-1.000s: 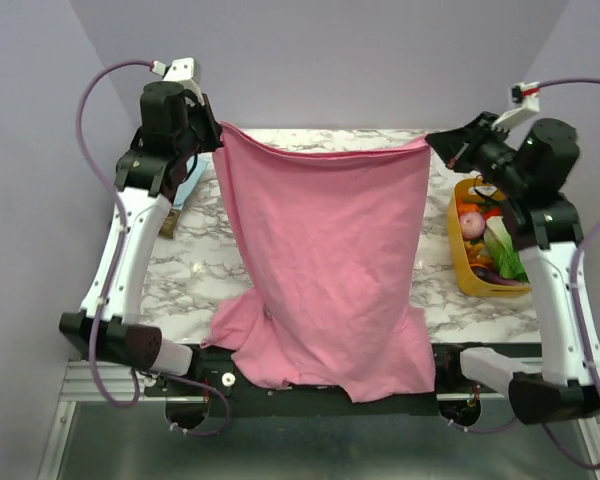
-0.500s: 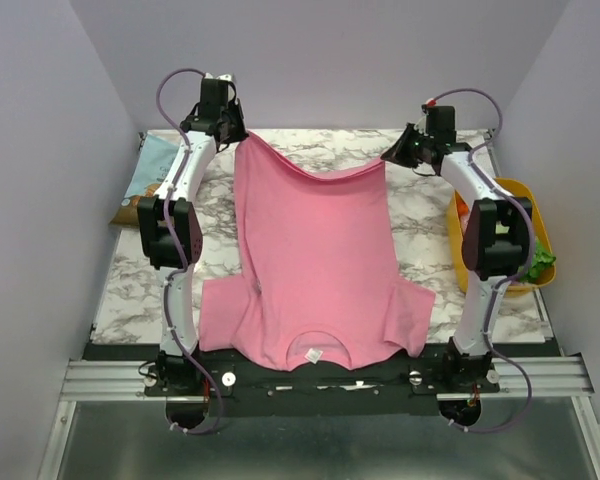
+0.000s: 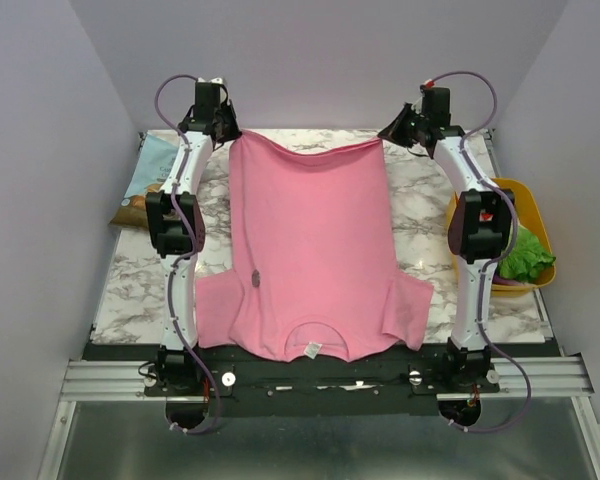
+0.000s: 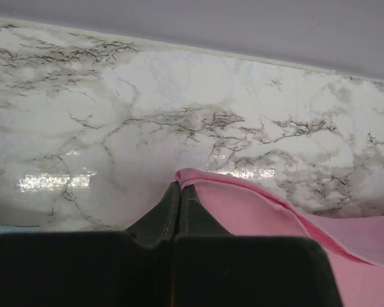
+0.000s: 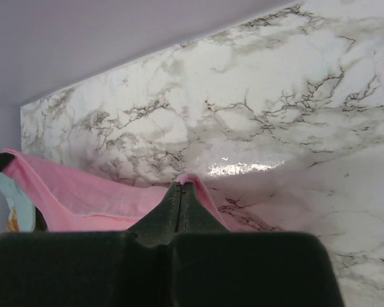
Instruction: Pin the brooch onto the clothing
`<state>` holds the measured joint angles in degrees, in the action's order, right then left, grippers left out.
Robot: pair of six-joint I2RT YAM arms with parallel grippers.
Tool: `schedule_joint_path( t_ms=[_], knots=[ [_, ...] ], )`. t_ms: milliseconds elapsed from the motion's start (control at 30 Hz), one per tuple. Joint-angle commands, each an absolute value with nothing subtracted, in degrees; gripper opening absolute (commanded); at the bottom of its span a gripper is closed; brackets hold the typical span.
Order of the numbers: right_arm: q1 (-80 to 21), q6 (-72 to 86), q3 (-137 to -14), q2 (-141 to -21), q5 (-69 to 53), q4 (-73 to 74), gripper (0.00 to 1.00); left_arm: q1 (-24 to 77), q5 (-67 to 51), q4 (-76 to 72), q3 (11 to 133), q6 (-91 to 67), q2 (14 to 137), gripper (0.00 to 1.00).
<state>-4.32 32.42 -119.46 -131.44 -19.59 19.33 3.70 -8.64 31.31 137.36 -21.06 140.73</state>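
The pink T-shirt (image 3: 310, 240) is stretched out over the marble table, hem held up at the far edge, neckline with its white label (image 3: 313, 350) near me. My left gripper (image 3: 230, 131) is shut on the far left hem corner (image 4: 187, 175). My right gripper (image 3: 385, 135) is shut on the far right hem corner (image 5: 191, 180). The brooch (image 3: 254, 278), a tiny grey disc, shows on the shirt's left side near the sleeve.
A yellow basket (image 3: 536, 205) with green leaves and vegetables stands at the right table edge. A light blue packet (image 3: 155, 160) and a brown snack bag (image 3: 130, 208) lie at the far left. The purple back wall rises just behind the hem.
Both arms have stretched forward and lowered, carrying the hem from hanging high to lower over the far table edge. The shirt is now spread out with its hem still held up, and the brooch has come into view.
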Motion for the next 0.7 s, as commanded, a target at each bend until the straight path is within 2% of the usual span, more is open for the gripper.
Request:
schedule_joint_path(
  t_ms=[0, 367, 400, 433, 467, 500, 533, 567, 633, 667],
  knots=[
    [-3.6, 34.7, -124.1, -136.2, -19.2, 20.6, 0.01, 3.0, -10.6, 27.3, 140.8, -22.9, 143.9, 0.00],
    [-2.1, 37.1, -128.7, -140.5, -19.8, 19.3, 0.01, 3.1, -12.0, 22.4, 144.8, -26.6, 148.6, 0.02],
    [-1.8, 37.6, -128.7, -141.1, -20.9, 18.1, 0.08, 3.1, -12.1, 21.3, 145.1, -26.9, 148.8, 0.08],
    [-1.1, 38.4, -129.0, -141.7, -21.9, 16.7, 0.14, 3.1, -11.9, 20.7, 145.4, -27.9, 149.2, 0.29],
    [-0.6, 40.4, -129.8, -142.4, -23.0, 15.0, 0.28, 3.0, -11.3, 20.3, 145.7, -28.6, 149.5, 0.41],
    [-0.3, 41.5, -130.6, -143.8, -25.6, 14.1, 0.34, 3.1, -11.2, 19.6, 146.6, -29.2, 149.8, 0.51],
    [1.0, 42.4, -131.0, -144.1, -26.6, 12.7, 0.40, 3.1, -11.1, 18.6, 146.8, -30.3, 149.9, 0.73],
    [1.5, 44.0, -130.8, -144.1, -26.9, 9.9, 0.61, 3.1, -10.6, 17.9, 146.8, -30.9, 149.8, 0.82],
    [2.5, 44.6, -130.3, -143.2, -26.7, 7.6, 0.77, 3.1, -10.2, 17.7, 147.7, -31.3, 149.2, 0.99],
    [2.6, 43.7, -130.4, -142.7, -26.5, 7.0, 0.84, 3.0, -10.1, 17.8, 147.5, -31.2, 148.6, 0.99]
  ],
)
